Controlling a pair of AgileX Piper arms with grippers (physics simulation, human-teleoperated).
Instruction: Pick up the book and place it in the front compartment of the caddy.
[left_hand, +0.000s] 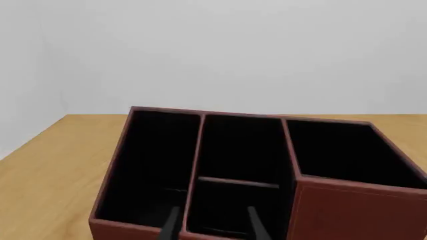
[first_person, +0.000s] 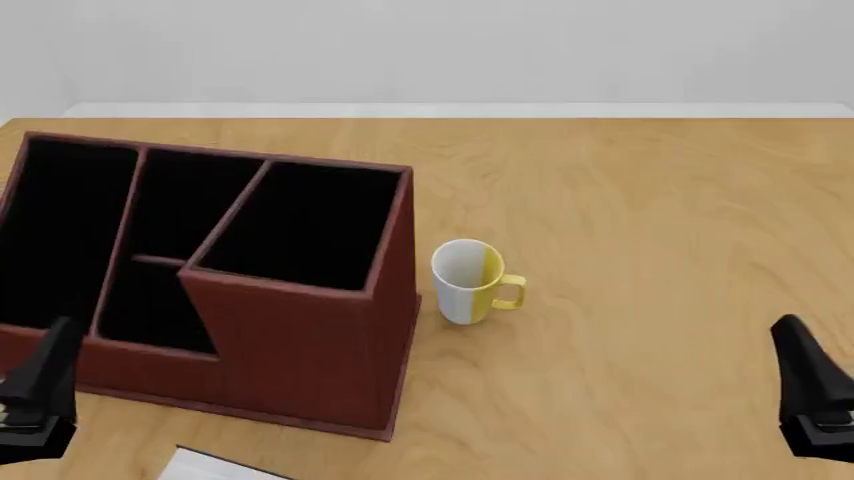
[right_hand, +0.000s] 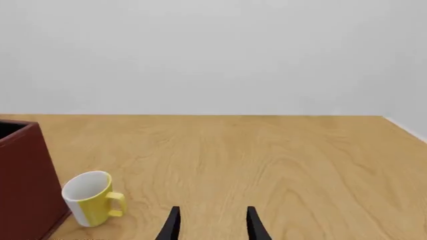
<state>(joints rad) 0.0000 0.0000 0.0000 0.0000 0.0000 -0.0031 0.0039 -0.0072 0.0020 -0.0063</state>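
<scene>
The caddy (first_person: 296, 345) stands on the left half of the wooden table (first_person: 641, 250), a dark reddish-brown box with slanted sides and thin dividers that split its black-lined inside into several sections. Just beside its right wall, apart from it, the white-and-yellow mug (first_person: 470, 281) stands upright with its handle turned to the right. At the near edge of the front view, just in front of the caddy, a pale sliver shows, most likely the book (first_person: 220, 466) by its white page edges; too little of it is in view to say more. The left gripper (left_hand: 213, 224) hangs at the near left, in front of the caddy's near wall, its two dark fingers apart and holding nothing. The right gripper (right_hand: 211, 223) hangs at the near right over bare wood, well apart from the mug, its fingers likewise spread and empty.
</scene>
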